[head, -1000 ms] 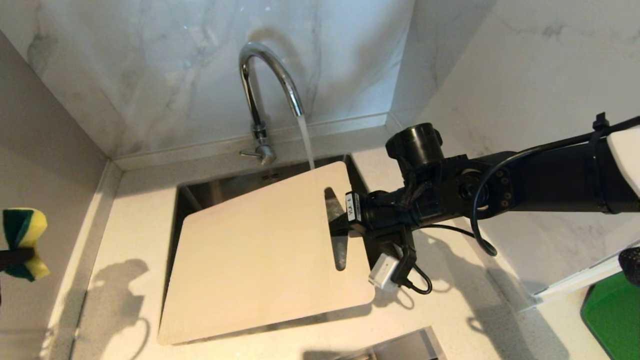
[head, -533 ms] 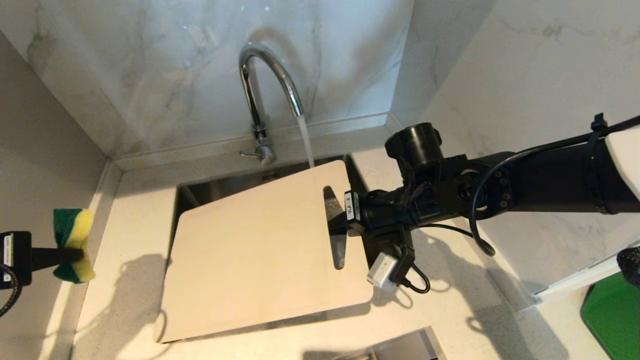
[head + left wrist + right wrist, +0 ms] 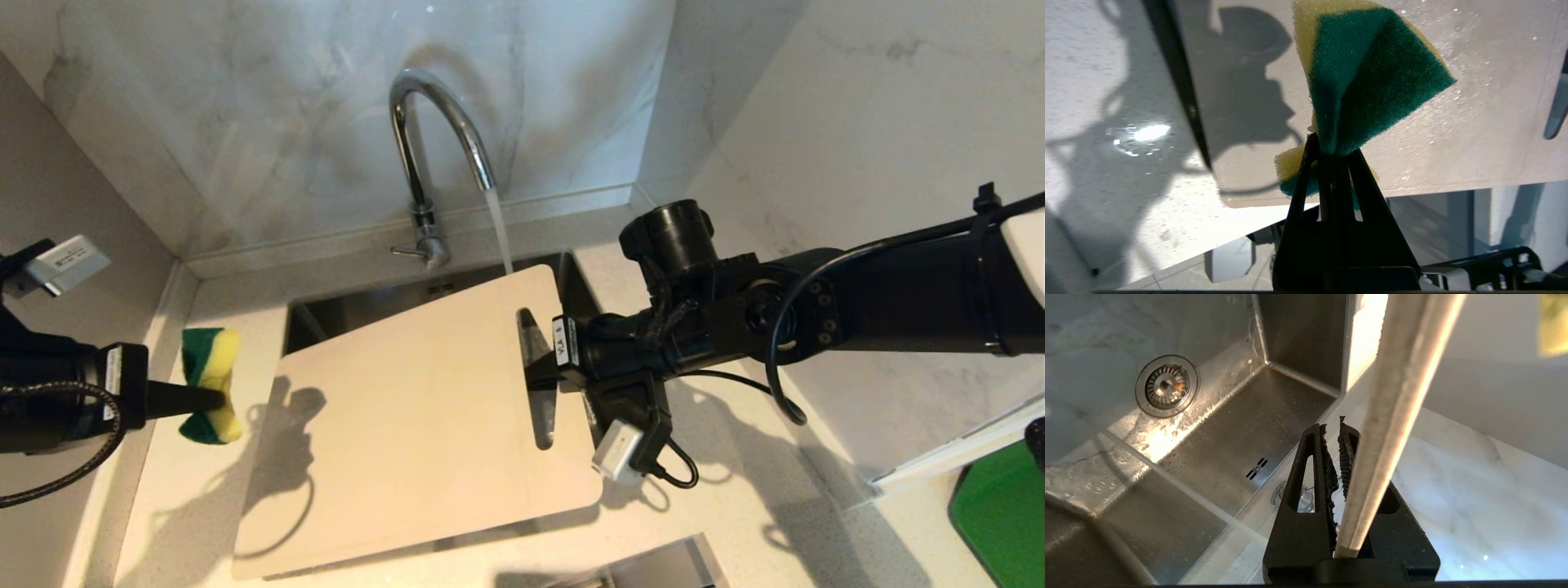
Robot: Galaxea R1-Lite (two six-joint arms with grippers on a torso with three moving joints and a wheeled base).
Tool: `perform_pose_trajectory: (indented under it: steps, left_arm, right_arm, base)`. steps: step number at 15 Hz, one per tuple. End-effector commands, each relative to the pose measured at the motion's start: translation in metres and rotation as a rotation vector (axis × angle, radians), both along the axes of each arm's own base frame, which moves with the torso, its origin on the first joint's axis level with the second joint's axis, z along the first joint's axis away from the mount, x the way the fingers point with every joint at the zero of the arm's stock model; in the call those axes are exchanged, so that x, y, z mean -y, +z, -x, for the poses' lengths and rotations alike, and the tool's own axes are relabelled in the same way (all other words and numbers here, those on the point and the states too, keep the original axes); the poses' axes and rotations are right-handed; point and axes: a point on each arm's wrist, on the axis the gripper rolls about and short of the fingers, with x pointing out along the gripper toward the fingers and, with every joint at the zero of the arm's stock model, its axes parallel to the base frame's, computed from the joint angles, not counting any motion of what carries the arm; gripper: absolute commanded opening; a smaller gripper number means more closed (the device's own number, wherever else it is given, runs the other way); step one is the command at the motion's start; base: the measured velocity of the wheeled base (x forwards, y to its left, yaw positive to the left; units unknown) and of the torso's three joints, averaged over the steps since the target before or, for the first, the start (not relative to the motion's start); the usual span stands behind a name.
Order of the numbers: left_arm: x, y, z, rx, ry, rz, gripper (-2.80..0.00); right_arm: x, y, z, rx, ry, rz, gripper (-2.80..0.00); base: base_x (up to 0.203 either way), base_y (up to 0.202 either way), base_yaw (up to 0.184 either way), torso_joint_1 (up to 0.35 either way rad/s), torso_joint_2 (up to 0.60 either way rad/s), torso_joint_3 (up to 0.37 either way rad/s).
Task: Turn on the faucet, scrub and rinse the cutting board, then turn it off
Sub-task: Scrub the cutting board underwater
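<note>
The chrome faucet [image 3: 433,139] stands behind the sink, and water [image 3: 500,233] runs from its spout past the board's far corner. The pale cutting board [image 3: 408,416] is held slanted over the sink. My right gripper [image 3: 549,371] is shut on its handle end beside the cutout; the right wrist view shows the board's edge [image 3: 1396,396] between the jaws of the right gripper [image 3: 1333,428]. My left gripper [image 3: 214,398] is shut on a green-and-yellow sponge [image 3: 209,359], just left of the board's left edge. From the left wrist, the sponge [image 3: 1372,77] in the left gripper [image 3: 1333,149] hovers over the wet board [image 3: 1474,122].
The steel sink [image 3: 343,314] with its drain [image 3: 1166,386] lies under the board. Marble walls close in behind and on the right, a plain grey one on the left. A bright green flat object [image 3: 1000,514] lies at the far right. Pale countertop [image 3: 188,506] surrounds the sink.
My left gripper has carried the sponge rightward from the picture's edge to the board's left edge. The board has shifted a little leftward and lower. Water keeps running.
</note>
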Motion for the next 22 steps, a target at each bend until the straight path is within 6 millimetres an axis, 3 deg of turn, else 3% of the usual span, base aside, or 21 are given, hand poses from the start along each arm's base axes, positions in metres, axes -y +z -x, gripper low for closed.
perform_pose_trajectory:
  steps: [1, 7, 11, 16, 22]
  left_arm:
    - [0.015, 0.0, -0.019, -0.035, -0.011, 0.02, -2.8]
    - [0.043, 0.001, -0.049, -0.079, -0.012, 0.085, -2.8]
    - [0.07, 0.008, -0.051, -0.072, -0.081, 0.11, -2.8]
    - [0.108, 0.002, -0.073, -0.07, -0.08, 0.071, -2.8]
    - [0.126, -0.021, -0.103, -0.127, -0.05, 0.047, -2.8]
  right_arm:
    - [0.002, 0.003, 0.005, 0.015, 0.012, 0.0, -2.8]
    - [0.008, 0.003, 0.017, 0.004, 0.011, 0.007, -2.8]
    - [0.009, 0.004, 0.018, 0.005, 0.011, 0.006, -2.8]
    - [0.012, 0.008, 0.024, 0.011, 0.011, 0.003, -2.8]
    - [0.018, 0.013, 0.035, 0.02, 0.01, 0.0, -2.8]
  base:
    - [0.0, 0.0, 0.0, 0.0, 0.0, 0.0]
    - [0.0, 0.0, 0.0, 0.0, 0.0, 0.0]
    - [0.0, 0.0, 0.0, 0.0, 0.0, 0.0]
    - [0.0, 0.0, 0.0, 0.0, 0.0, 0.0]
    - [0.0, 0.0, 0.0, 0.0, 0.0, 0.0]
